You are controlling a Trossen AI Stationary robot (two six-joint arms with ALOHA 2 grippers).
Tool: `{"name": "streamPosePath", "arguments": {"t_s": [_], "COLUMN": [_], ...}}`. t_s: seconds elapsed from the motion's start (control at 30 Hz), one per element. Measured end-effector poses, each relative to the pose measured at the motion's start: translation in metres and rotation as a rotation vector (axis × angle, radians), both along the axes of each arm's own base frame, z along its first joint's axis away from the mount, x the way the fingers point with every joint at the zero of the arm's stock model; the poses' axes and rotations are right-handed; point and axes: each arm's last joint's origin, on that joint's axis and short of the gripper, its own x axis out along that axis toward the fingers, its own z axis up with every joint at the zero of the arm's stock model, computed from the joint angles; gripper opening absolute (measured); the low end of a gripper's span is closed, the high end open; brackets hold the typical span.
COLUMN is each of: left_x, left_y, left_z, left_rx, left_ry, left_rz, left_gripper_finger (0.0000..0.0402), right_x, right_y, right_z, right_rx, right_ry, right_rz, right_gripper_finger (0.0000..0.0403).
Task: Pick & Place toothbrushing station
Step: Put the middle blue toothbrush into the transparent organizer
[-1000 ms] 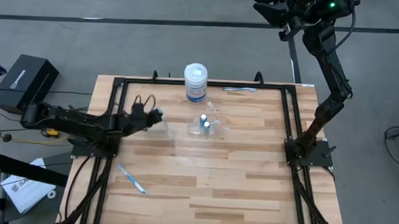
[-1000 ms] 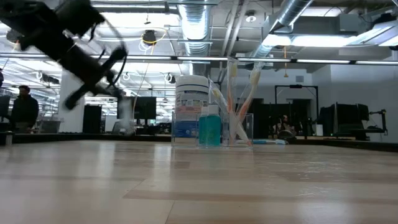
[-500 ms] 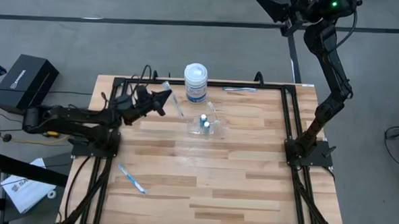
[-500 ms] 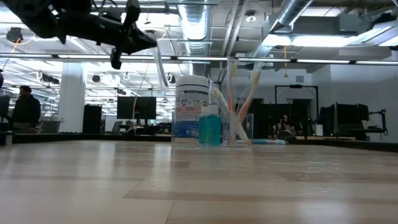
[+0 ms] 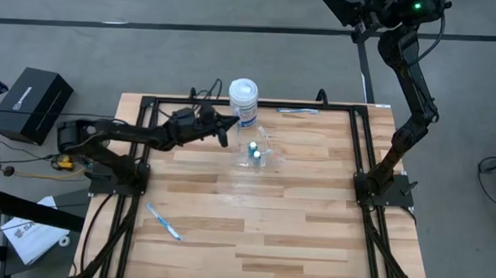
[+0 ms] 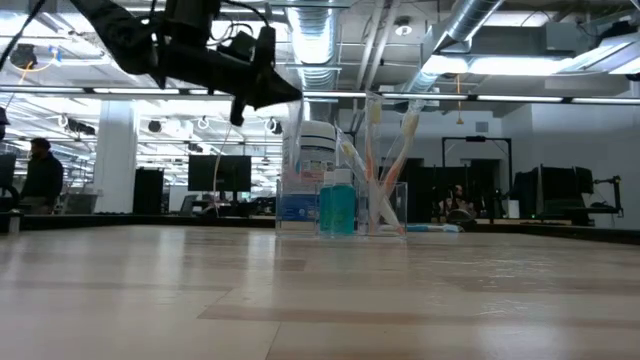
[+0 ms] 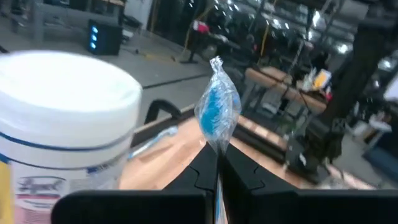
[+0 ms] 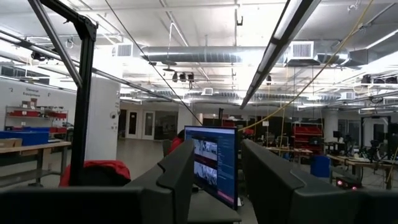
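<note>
1. Reaching out over the table (image 5: 294, 233) with the left gripper (image 7: 212, 163), up in the air, just beside the big white jar (image 5: 243, 101) with the blue label.
2. Squeezing one toothbrush (image 7: 216, 113) tight between the two dark fingers (image 7: 200, 174), shut on its thin handle.
3. Showing the blue brush head up past the fingertips, wrapped in crinkly clear plastic.
4. Seen from the low view: the same gripper high above the wood, left of the jar, not touching the table.
5. Standing near the back middle of the table: the small see-through holder (image 5: 264, 152), just in front of the jar.
6. Sitting inside the holder: two tiny teal cylinders (image 5: 254, 153), side by side.
7. Leaning up out of the holder in the low view: some more thin toothbrushes (image 6: 385, 150), tilted this way and that.
8. Lying flat on the wood, well away from the holder: one blue-and-white toothbrush (image 5: 163, 220) near the front left corner.
9. Lying along the back edge, right of the jar: another toothbrush (image 5: 297, 111).
10. Waiting high up past the back right corner: the right gripper (image 5: 348, 8), fingers a little apart, holding nothing, pointing out into the room.
11. Standing far off in the room, at the left of the low view: a person (image 6: 40, 170).
</note>
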Motion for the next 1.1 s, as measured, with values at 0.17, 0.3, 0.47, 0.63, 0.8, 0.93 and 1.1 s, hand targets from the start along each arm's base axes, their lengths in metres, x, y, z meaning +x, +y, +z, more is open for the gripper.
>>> {"name": "streamPosePath", "arguments": {"t_s": [0.17,0.3,0.47,0.63,0.8,0.93,1.1], "left_x": [0.009,0.015,0.023,0.027,0.03,0.03,0.03], "left_y": [-0.002,-0.004,-0.005,-0.005,-0.005,-0.006,-0.005], "left_z": [-0.011,-0.021,-0.043,-0.055,-0.067,-0.071,-0.069], "left_rx": [0.016,0.027,-0.009,-0.051,-0.118,-0.141,-0.15], "left_ry": [0.042,0.083,0.15,0.167,0.177,0.194,0.182], "left_rz": [-0.049,-0.089,-0.142,-0.166,-0.211,-0.228,-0.225], "left_gripper_finger": [0.0001,0.0001,0.0001,0.0001,0.0003,0.0023,0.0082], "right_x": [0.0,0.0,0.0,0.0,0.0,0.0,0.0], "right_y": [0.0,0.0,0.0,0.0,0.0,0.0,0.0], "right_z": [0.0,0.0,0.0,0.0,0.0,0.0,0.0], "right_rx": [0.022,0.031,0.031,0.047,0.05,0.05,0.048], "right_ry": [0.005,0.007,0.007,0.011,0.014,0.014,0.016], "right_rz": [0.01,0.014,0.014,0.021,0.022,0.022,0.024], "right_gripper_finger": [0.0123,0.0122,0.0121,0.0121,0.012,0.012,0.012]}}
